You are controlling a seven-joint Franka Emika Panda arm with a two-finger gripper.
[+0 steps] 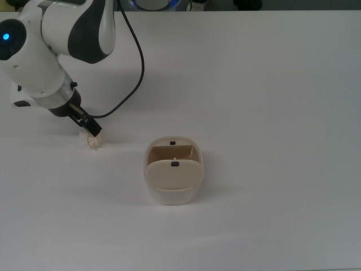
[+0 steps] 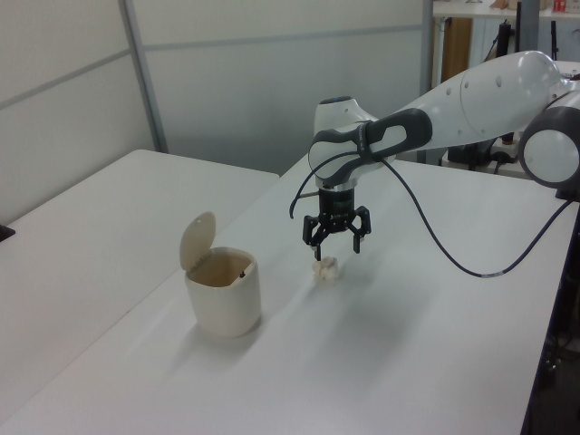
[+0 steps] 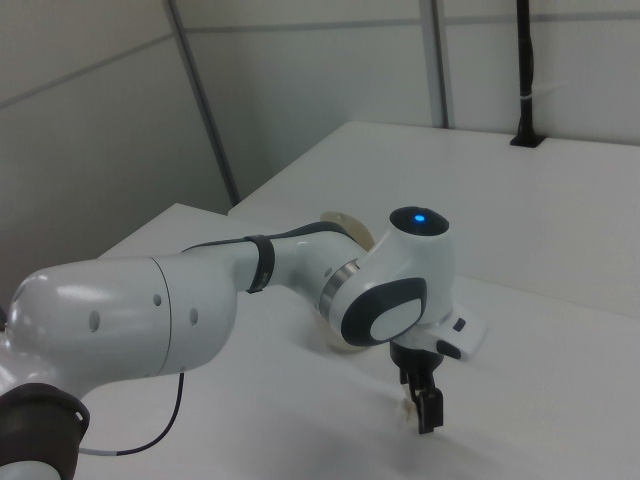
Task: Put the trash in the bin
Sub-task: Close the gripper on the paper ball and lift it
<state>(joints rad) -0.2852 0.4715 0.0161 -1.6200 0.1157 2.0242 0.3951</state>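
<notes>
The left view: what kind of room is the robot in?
Probably a robotics lab or workshop: a white robot arm over a plain white table, grey partition walls, and only a small cream plastic bin set out.

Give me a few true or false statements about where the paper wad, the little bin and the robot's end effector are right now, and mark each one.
1. The paper wad is already inside the bin. False: it lies on the white table, apart from the bin.
2. The bin's flap lid is tipped up, showing the opening. True.
3. The end effector is right at the wad. True.
4. In the top view, the wad sits to the right of the bin. False: it sits to the top view's left of the bin.
5. A black cable hangs from the arm. True.
</notes>
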